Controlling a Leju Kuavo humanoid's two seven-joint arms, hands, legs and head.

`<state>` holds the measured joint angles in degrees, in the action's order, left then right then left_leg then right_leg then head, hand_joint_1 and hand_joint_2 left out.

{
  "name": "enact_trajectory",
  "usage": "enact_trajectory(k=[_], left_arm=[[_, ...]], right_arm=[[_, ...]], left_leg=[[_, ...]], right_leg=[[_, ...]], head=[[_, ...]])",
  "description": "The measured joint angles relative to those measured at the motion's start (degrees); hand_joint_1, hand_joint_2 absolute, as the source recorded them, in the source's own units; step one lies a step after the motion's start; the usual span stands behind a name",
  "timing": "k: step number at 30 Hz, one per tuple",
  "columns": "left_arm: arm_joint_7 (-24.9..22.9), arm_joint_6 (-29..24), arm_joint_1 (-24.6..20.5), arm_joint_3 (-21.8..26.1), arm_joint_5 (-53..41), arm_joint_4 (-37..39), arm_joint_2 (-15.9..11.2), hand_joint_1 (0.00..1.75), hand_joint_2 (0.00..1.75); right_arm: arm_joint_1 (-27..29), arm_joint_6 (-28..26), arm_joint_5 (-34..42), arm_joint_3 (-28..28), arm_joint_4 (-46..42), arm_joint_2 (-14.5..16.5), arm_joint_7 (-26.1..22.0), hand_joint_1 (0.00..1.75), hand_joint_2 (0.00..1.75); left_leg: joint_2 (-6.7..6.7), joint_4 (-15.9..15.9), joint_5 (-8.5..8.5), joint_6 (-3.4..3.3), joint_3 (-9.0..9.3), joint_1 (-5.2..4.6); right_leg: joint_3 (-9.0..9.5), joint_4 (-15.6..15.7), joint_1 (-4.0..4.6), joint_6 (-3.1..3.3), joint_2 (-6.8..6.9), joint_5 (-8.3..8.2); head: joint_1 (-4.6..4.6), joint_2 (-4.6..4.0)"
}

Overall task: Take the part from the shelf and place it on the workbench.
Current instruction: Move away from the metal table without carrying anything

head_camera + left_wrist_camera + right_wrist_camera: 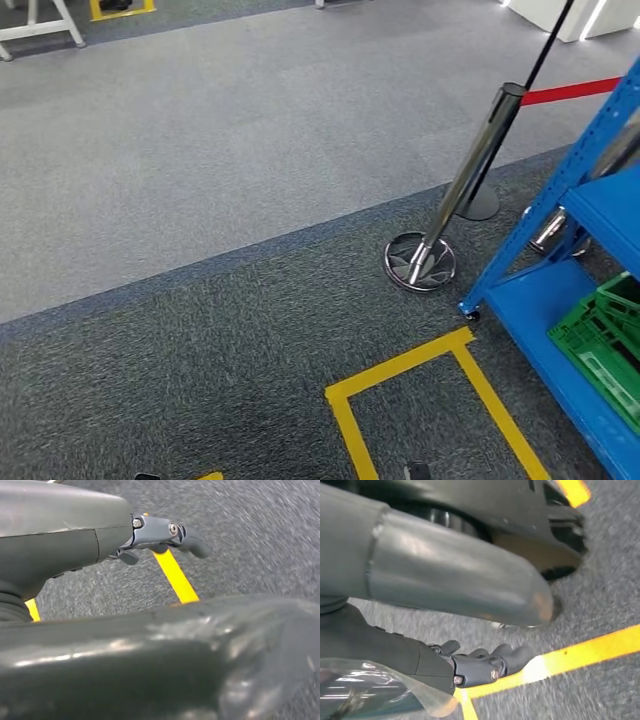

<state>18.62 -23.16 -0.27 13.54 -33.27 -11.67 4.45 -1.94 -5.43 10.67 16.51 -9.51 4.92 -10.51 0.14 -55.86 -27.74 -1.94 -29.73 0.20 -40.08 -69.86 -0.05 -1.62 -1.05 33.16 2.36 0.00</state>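
A clear plastic bag [373,690] with something in it lies against my right hand [478,665], which hangs above the grey carpet; the bag is only beside the back of the hand, and the hand holds nothing, its fingers stretched out. The bag's contents are too blurred to make out. My left hand [162,532] also hangs over the carpet, its fingers stretched out and holding nothing. The blue shelf [596,210] stands at the right edge of the head view, with a green crate [604,340] on its lowest level.
A tilted chrome stanchion [468,170] on a round base [420,262] stands just left of the shelf, with a red belt [570,92] behind it. A yellow tape box [423,370] marks the floor before the shelf. White table legs [38,25] show far left.
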Motion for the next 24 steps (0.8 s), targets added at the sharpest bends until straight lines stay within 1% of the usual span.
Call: enact_trajectory(k=[1,2,3,4,5,6,7,8,9,10,11,12,13,14,15,16,17,18,19,20,21,22,23,24], left_arm=[[0.0,0.0,0.03,0.01,0.0,0.0,0.0,0.0,0.0],[0.0,-0.01,0.0,0.01,0.01,0.0,0.0,0.0,0.0],[0.0,0.0,-0.06,0.02,0.01,0.0,0.01,0.0,0.0],[0.0,0.0,-0.12,0.02,0.01,0.0,0.03,0.0,0.0],[0.0,0.01,-0.17,0.02,0.01,0.0,0.05,0.0,0.0],[0.0,0.01,-0.21,0.02,0.01,0.0,0.03,0.0,0.0],[0.01,0.0,-0.25,0.03,0.01,0.0,0.02,0.0,0.0],[0.02,0.0,-0.3,0.03,0.01,0.0,-0.01,0.0,0.0],[0.03,-0.01,-0.36,0.04,0.01,0.0,-0.02,0.0,0.0],[0.04,-0.01,-0.42,0.04,0.01,0.0,0.01,0.0,0.0],[0.04,-0.01,-0.5,0.04,0.01,0.0,0.01,0.0,0.0],[0.05,-0.01,-0.55,0.04,0.01,0.0,0.01,0.0,0.0],[0.05,-0.01,-0.55,0.04,0.01,0.0,0.0,0.0,0.0],[0.05,-0.01,-0.48,0.04,0.01,0.0,0.01,0.0,0.0],[0.05,-0.01,-0.33,0.04,0.01,0.0,0.02,0.0,0.0],[0.04,-0.01,-0.17,0.04,0.01,0.01,0.03,0.0,0.0],[0.04,-0.01,-0.06,0.04,0.01,0.01,0.04,0.0,0.0],[0.04,-0.01,-0.01,0.04,0.01,0.01,0.03,0.0,0.0],[0.04,-0.01,-0.03,0.05,0.01,0.01,0.01,0.0,0.0],[0.04,-0.01,-0.04,0.05,0.01,0.01,-0.02,0.0,0.0],[0.03,-0.03,-0.04,0.07,-0.05,0.02,-0.04,0.0,0.0],[-0.07,-0.13,-0.07,0.07,-0.31,0.02,-0.03,0.0,0.0],[-0.29,-0.32,-0.13,0.05,-0.72,0.02,0.05,0.0,0.0],[-0.64,-0.57,-0.26,0.03,-1.2,0.02,0.19,0.0,0.0]], right_arm=[[0.04,0.01,-0.01,0.01,0.0,-0.01,0.01,0.0,0.0],[0.13,0.02,-0.02,0.03,0.0,-0.01,0.01,0.0,0.0],[0.2,0.02,-0.02,0.04,0.0,-0.01,0.02,0.0,0.0],[0.26,0.01,-0.02,0.05,0.0,-0.01,0.02,0.0,0.0],[0.22,0.0,-0.02,0.06,0.0,-0.01,0.01,0.0,0.0],[0.17,0.0,-0.02,0.08,-0.01,0.0,0.01,0.0,0.0],[0.09,0.0,-0.03,0.1,-0.01,0.01,0.0,0.0,0.0],[0.05,0.01,-0.03,0.13,-0.02,0.01,0.0,0.0,0.0],[0.07,0.01,-0.03,0.16,-0.02,0.02,0.0,0.0,0.0],[0.08,0.01,-0.03,0.18,-0.02,0.02,0.0,0.0,0.0],[0.12,0.01,-0.02,0.19,-0.02,0.02,0.0,0.0,0.0],[0.12,0.0,-0.02,0.19,-0.02,0.02,0.0,0.0,0.0],[0.06,-0.01,-0.02,0.19,-0.02,0.02,0.0,0.0,0.0],[0.02,-0.01,-0.02,0.19,-0.02,0.02,0.0,0.0,0.0],[-0.01,-0.02,-0.02,0.19,-0.02,0.02,0.0,0.0,0.0],[-0.02,-0.01,-0.02,0.19,-0.02,0.02,0.0,0.0,0.0],[0.02,-0.01,-0.02,0.19,-0.02,0.02,0.01,0.0,0.0],[0.08,-0.01,-0.02,0.19,-0.02,0.02,0.01,0.0,0.0],[0.11,-0.01,-0.02,0.19,-0.02,0.02,0.01,0.0,0.0],[0.13,-0.01,-0.02,0.2,-0.02,0.02,0.01,0.0,0.0],[0.08,-0.03,0.03,0.2,-0.02,0.03,0.05,0.0,0.0],[0.04,-0.17,0.23,0.2,-0.02,0.04,0.25,0.0,0.0],[0.03,-0.4,0.53,0.2,-0.02,0.05,0.56,0.0,0.0],[0.1,-0.68,0.88,0.18,-0.01,0.06,0.91,0.0,0.0]], left_leg=[[0.99,-0.02,-0.08,0.0,0.01,-0.04],[1.87,-0.03,-0.16,0.07,0.04,-0.03],[2.68,-0.07,-0.26,0.19,0.1,0.0],[3.43,-0.15,-0.42,0.37,0.21,0.05],[4.1,-0.27,-0.62,0.61,0.34,0.07],[4.69,-0.45,-0.86,0.91,0.42,-0.02],[5.17,-0.63,-1.1,1.23,0.49,-0.1],[5.63,-0.76,-1.26,1.54,0.61,-0.2],[6.13,-0.83,-1.39,1.82,0.74,-0.26],[6.57,-0.88,-1.53,2.13,0.97,-0.16],[6.21,-1.2,-1.97,2.44,1.06,-0.02],[5.19,-2.29,-2.94,2.71,0.76,0.14],[3.69,-4.79,-4.59,2.94,-0.2,0.27],[2.06,-8.52,-6.66,3.03,-1.81,0.35],[1.12,-12.73,-8.57,3.04,-3.71,0.36],[0.7,-16.32,-9.77,2.99,-5.43,0.36],[0.57,-18.02,-9.77,2.88,-6.37,0.35],[0.45,-17.37,-8.54,2.7,-6.29,0.34],[0.1,-14.68,-6.42,2.46,-5.29,0.34],[-0.89,-10.71,-4.03,2.19,-3.71,0.35],[-2.32,-6.94,-2.27,1.93,-2.21,0.41],[-3.54,-4.07,-1.29,1.79,-1.1,0.44],[-4.42,-2.51,-1.01,1.69,-0.54,0.42],[-4.55,-2.07,-1.17,1.62,-0.44,0.36]], right_leg=[[-1.28,-2.64,-0.17,-0.22,0.47,0.79],[-1.58,-3.38,-0.35,-0.44,0.75,0.54],[-0.61,-1.74,-0.51,-0.62,1.08,-0.77],[1.46,1.87,-0.66,-0.77,1.72,-2.71],[3.79,6.11,-0.63,-0.82,2.92,-4.12],[5.87,9.57,-0.56,-0.67,4.27,-5.11],[7.09,11.58,-0.43,-0.38,5.17,-5.39],[7.48,12.19,-0.25,0.01,5.61,-5.16],[7.47,12.09,-0.18,0.43,5.26,-5.25],[7.37,12.08,-0.16,0.83,4.5,-5.31],[7.37,12.16,-0.22,1.18,3.88,-5.44],[7.4,12.26,-0.31,1.5,3.21,-5.58],[7.47,12.35,-0.4,1.84,2.53,-5.71],[7.44,12.36,-0.41,2.08,1.79,-5.78],[7.39,12.35,-0.34,2.28,0.98,-5.82],[7.36,12.34,-0.25,2.42,0.07,-5.85],[7.37,12.32,-0.14,2.48,-0.84,-5.88],[7.41,12.29,-0.06,2.49,-1.74,-5.9],[7.49,12.25,-0.02,2.48,-2.63,-5.92],[7.54,12.22,-0.02,2.44,-3.44,-5.94],[7.51,12.11,0.04,2.32,-4.21,-5.96],[7.3,12.0,0.03,2.1,-4.94,-6.04],[7.01,11.92,-0.05,1.78,-5.6,-6.16],[6.71,11.9,-0.16,1.38,-6.19,-6.34]], head=[[0.0,0.0],[0.01,0.0],[0.02,0.0],[0.03,0.0],[0.03,0.0],[0.03,0.0],[0.0,0.0],[-0.1,0.0],[-0.18,0.0],[-0.27,0.01],[-0.42,0.01],[-0.51,0.01],[-0.63,0.01],[-0.74,0.0],[-0.76,0.0],[-0.78,0.0],[-0.78,0.0],[-0.77,0.0],[-0.77,0.0],[-0.78,0.0],[-0.75,0.0],[-0.76,0.0],[-0.75,0.0],[-0.76,0.0]])
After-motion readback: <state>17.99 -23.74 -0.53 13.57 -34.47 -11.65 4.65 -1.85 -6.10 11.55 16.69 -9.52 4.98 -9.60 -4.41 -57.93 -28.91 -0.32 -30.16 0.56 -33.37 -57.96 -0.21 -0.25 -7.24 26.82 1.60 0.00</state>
